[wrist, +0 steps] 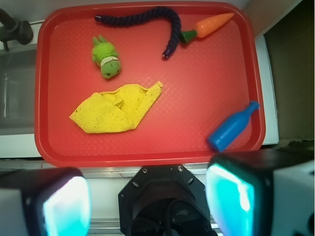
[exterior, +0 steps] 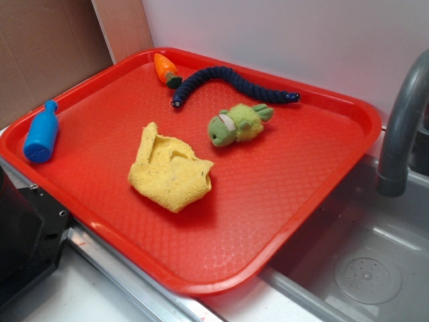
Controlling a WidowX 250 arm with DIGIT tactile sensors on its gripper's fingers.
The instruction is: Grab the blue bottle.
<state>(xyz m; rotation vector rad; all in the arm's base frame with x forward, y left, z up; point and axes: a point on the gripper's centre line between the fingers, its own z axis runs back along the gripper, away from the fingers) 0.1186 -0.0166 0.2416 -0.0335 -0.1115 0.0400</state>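
The gripper (wrist: 147,196) hangs high above the near edge of the red tray (wrist: 147,147), jaws spread wide with nothing between them; from this height it surveys the whole tray, and no descent looks begun. The blue bottle (wrist: 231,128) lies on its side ahead of the right jaw, well below it, against the tray's raised rim with its cap pointing away and outward. That spot near the rim probably leaves little room for a finger on the outer side. Ahead of the left jaw sits a crumpled yellow cloth (wrist: 115,110), and farther off a green plush frog (wrist: 106,59), a dark rope (wrist: 147,17) and a toy carrot (wrist: 211,24), all well apart from the bottle.
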